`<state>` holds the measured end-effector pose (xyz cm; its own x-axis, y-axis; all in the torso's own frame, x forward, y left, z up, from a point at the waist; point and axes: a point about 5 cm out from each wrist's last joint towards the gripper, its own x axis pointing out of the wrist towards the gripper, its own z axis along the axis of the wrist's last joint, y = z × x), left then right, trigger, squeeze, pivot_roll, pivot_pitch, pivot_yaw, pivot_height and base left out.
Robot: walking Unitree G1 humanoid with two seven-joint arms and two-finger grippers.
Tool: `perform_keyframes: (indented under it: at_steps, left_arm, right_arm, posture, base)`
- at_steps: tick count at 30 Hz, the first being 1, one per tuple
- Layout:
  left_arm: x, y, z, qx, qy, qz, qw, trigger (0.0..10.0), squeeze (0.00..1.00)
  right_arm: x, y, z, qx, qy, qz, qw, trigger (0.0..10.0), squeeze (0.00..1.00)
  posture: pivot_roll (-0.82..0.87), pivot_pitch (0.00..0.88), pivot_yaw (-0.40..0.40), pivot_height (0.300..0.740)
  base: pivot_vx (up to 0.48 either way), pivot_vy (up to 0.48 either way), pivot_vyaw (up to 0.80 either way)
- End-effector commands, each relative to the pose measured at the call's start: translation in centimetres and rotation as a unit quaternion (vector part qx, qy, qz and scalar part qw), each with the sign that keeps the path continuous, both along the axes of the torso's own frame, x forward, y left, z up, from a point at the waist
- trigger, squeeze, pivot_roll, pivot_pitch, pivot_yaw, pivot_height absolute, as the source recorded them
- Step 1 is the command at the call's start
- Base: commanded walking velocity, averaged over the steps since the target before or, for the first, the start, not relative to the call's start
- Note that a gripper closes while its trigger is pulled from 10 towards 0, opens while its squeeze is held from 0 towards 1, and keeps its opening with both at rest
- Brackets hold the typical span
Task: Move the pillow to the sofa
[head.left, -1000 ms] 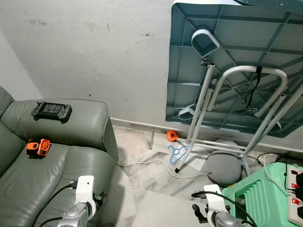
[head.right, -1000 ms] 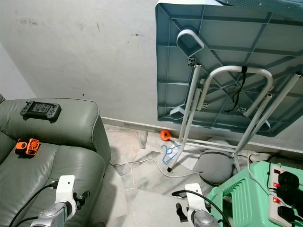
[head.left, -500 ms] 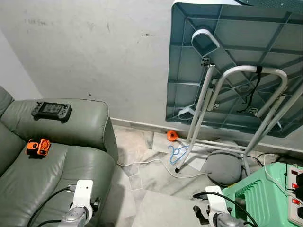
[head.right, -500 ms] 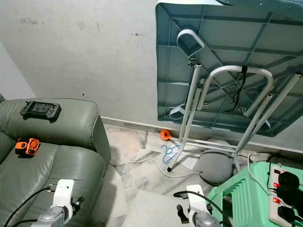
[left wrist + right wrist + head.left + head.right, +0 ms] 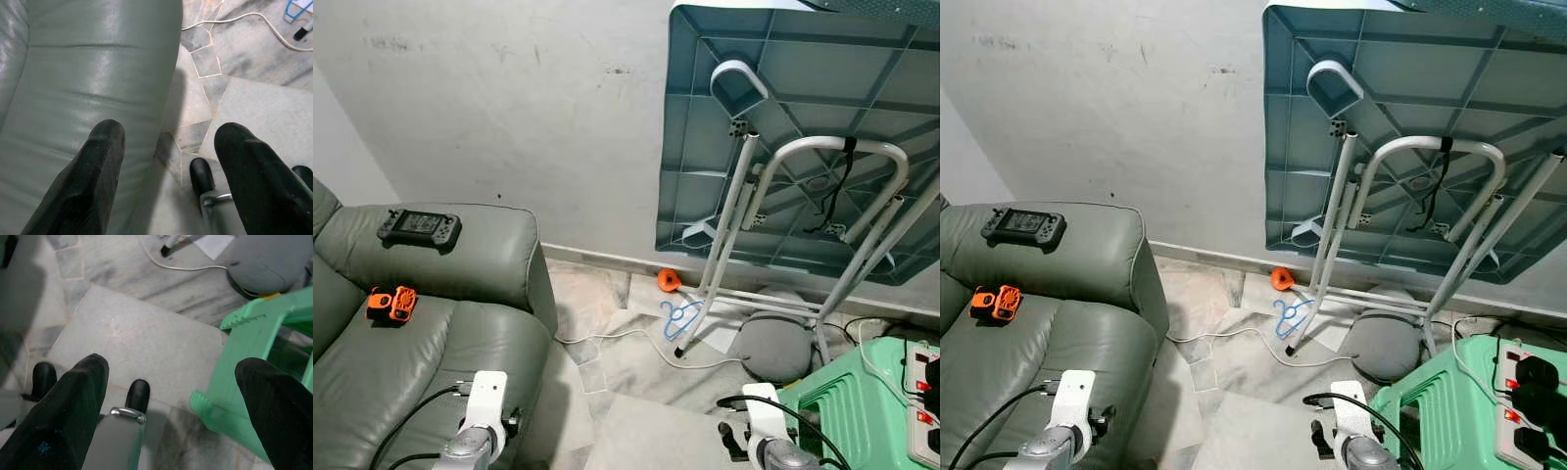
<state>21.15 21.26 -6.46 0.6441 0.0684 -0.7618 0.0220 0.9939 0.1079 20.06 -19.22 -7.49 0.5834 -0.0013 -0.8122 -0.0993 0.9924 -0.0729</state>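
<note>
The pillow (image 5: 773,347) is a round grey cushion lying on the marble floor by the wall, under the legs of a tipped-up table; its edge also shows in the right wrist view (image 5: 266,262). The grey-green leather sofa (image 5: 431,333) is at my left. My left gripper (image 5: 168,161) hangs open over the sofa's front corner and the floor, holding nothing. My right gripper (image 5: 171,396) hangs open above the floor beside a green stool, well short of the pillow. Both wrists, left (image 5: 481,426) and right (image 5: 766,441), show low in the eye views.
A teal folding table (image 5: 783,127) with white legs leans on the wall above the pillow. A green plastic stool (image 5: 847,411) with a power strip (image 5: 925,397) stands at the right. A white cable (image 5: 607,338), a blue hanger (image 5: 680,315) and an orange object (image 5: 669,280) lie on the floor. A game console (image 5: 419,229) and an orange gadget (image 5: 391,304) lie on the sofa.
Both wrists have stayed at about the same height in the eye views, and the right one has shifted slightly to the right. The pillow has not moved.
</note>
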Motion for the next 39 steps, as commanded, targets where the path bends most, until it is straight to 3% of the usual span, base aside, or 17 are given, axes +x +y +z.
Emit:
perform_keyframes:
  at_steps: [1,12,39]
  left_arm:
    - [-0.73,0.49,-0.34,0.012,0.017,-0.003,1.0,10.0,0.0]
    - [-0.71,0.5,-0.34,0.014,0.019,-0.008,1.0,10.0,0.0]
    - [-1.21,0.37,-0.67,0.011,0.035,-0.008,0.999,10.0,0.0]
  right_arm:
    - [0.28,0.56,0.06,0.006,0.001,0.007,1.0,10.0,0.0]
    - [0.11,1.45,-0.12,0.006,0.006,0.035,0.999,10.0,0.0]
    - [-0.69,1.49,-0.54,-0.003,0.019,0.059,0.998,10.0,0.0]
  posture:
    - [-0.07,0.0,0.033,0.74]
    - [-0.06,0.0,0.04,0.74]
    - [-0.07,0.02,0.04,0.74]
  base:
    - [0.0,0.0,0.8]
    - [0.0,0.0,0.8]
    - [0.0,0.0,0.8]
